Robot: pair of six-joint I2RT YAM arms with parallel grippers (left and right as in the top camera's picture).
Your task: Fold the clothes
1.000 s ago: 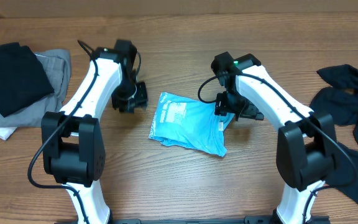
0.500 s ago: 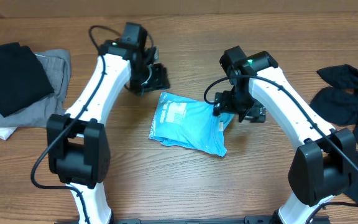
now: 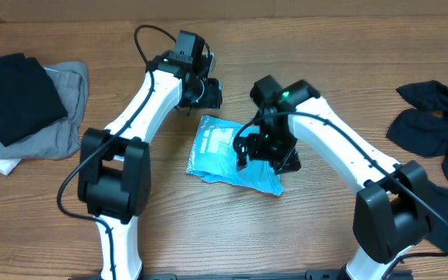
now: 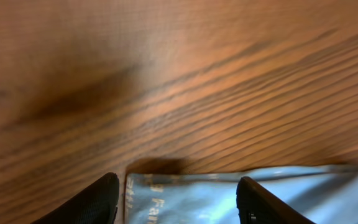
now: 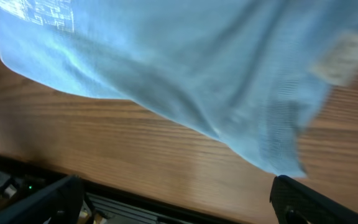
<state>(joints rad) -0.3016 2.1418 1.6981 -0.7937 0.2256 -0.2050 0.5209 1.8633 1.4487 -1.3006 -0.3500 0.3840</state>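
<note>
The right pincer (image 5: 176, 200) stands wide open, with one dark fingertip (image 5: 55, 196) at each lower corner and nothing between them. Beyond the tips, a light blue shirt (image 5: 166, 68) lies rumpled on the wooden table (image 5: 135, 149). Its lower corner ends just ahead of the right-hand tip. A blurred white label (image 5: 344, 50) sits on the cloth farther out on that side, and pale print (image 5: 42, 12) shows far left.

Light blue T-shirt (image 4: 260, 193): pale lettering (image 4: 146, 202) near its left edge reads roughly "Fam", rest cut off; print block (image 3: 219, 141) seen from overhead too small to read
</note>
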